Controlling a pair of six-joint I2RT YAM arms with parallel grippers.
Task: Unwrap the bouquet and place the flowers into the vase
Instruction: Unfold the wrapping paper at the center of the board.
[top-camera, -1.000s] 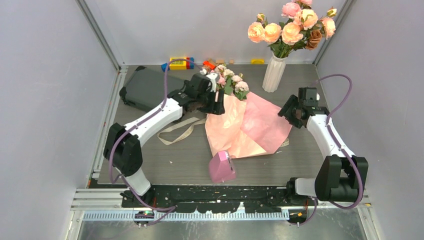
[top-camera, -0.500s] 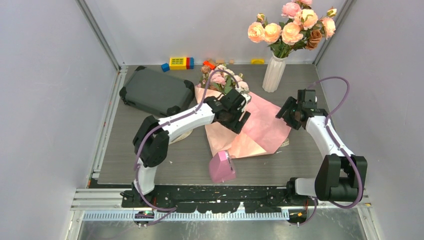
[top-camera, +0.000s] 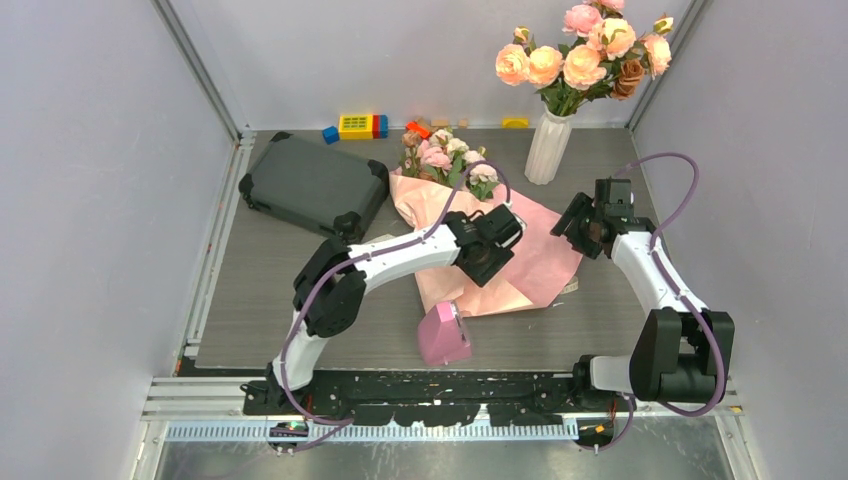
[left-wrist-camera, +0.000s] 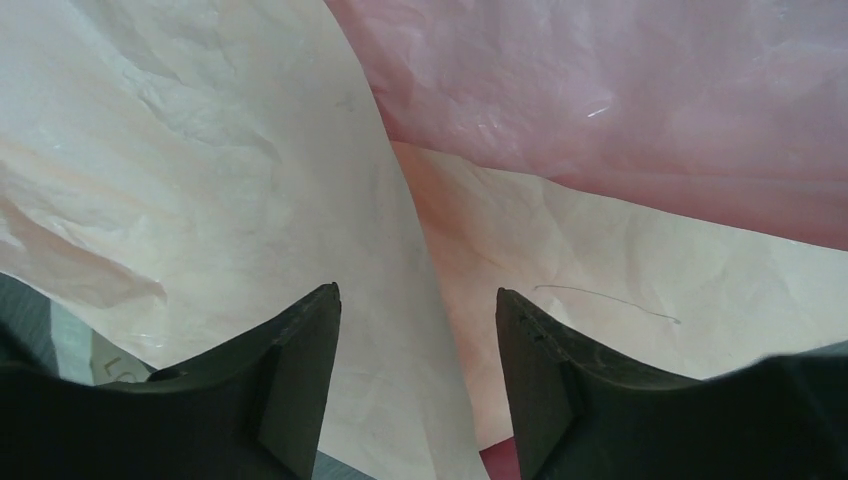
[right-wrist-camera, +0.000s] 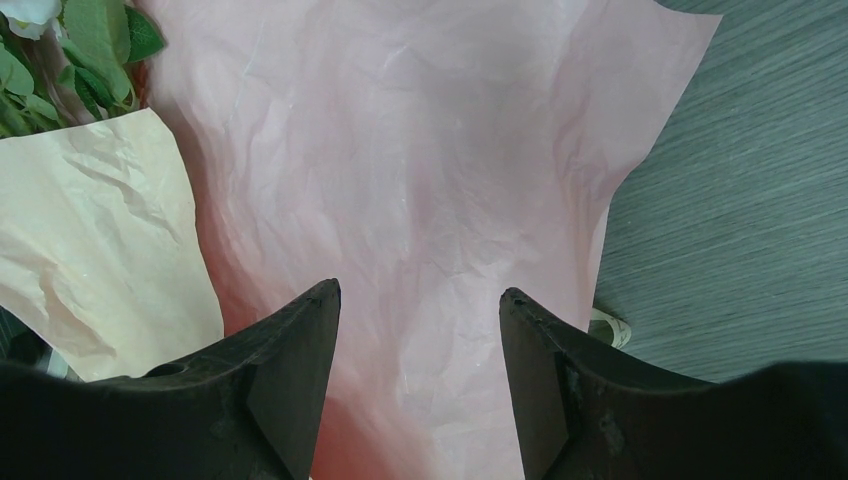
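The bouquet lies unwrapped on the table, its pale pink wrapping paper (top-camera: 535, 250) spread flat with a cream sheet (left-wrist-camera: 200, 180) over part of it. The flowers (top-camera: 447, 160), small pink and cream roses, lie at the paper's far end; their green leaves (right-wrist-camera: 90, 50) show in the right wrist view. The white ribbed vase (top-camera: 548, 150) stands at the back right and holds a peach rose cluster. My left gripper (top-camera: 488, 255) (left-wrist-camera: 418, 300) hangs open just above the middle of the paper, holding nothing. My right gripper (top-camera: 578, 225) (right-wrist-camera: 420, 295) is open over the paper's right edge, also holding nothing.
A small solid pink wedge (top-camera: 443, 335) sits at the paper's near corner. A dark grey case (top-camera: 310, 185) lies at the back left. Coloured toy blocks (top-camera: 357, 125) line the back edge. Grey walls close in on both sides.
My left arm swung from beside the flower heads rightward and nearer, ending over the middle of the paper, so the flowers now show. The right arm barely moved.
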